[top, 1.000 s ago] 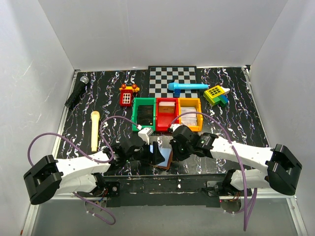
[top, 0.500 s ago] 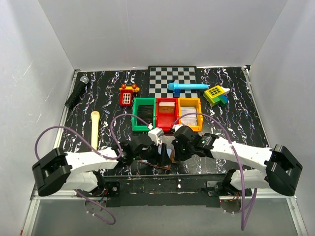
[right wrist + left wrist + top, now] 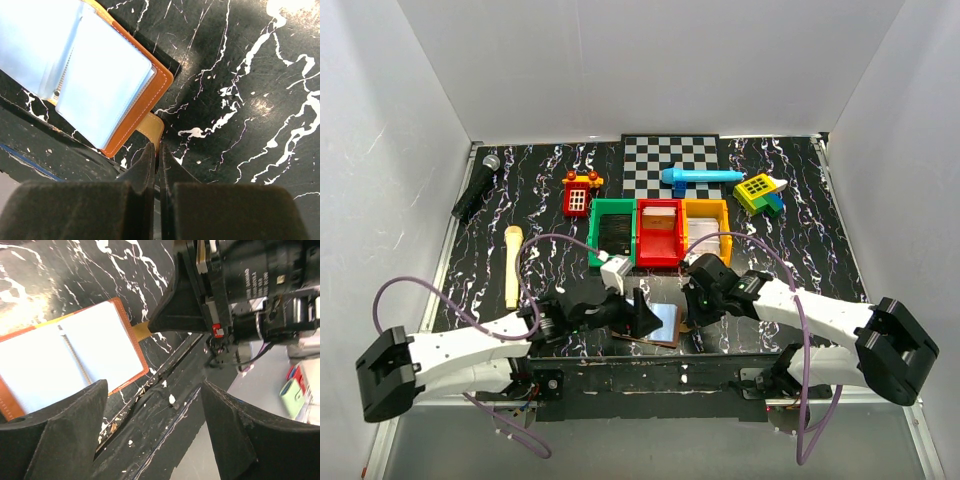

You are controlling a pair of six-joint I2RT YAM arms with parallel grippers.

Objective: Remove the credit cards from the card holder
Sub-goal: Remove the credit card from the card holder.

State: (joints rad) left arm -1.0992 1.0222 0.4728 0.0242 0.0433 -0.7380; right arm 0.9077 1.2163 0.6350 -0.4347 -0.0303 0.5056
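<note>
Black marbled worktop [image 3: 800, 200]: card holder [image 3: 655, 325] lies spread open at the near edge, between my hands, long axis running left to right. Left hand [image 3: 155, 405] released, jaws wide, raised above its left part. Right hand [image 3: 157, 150] clenched, tips at its tab [image 3: 150, 127], nearer.
</note>
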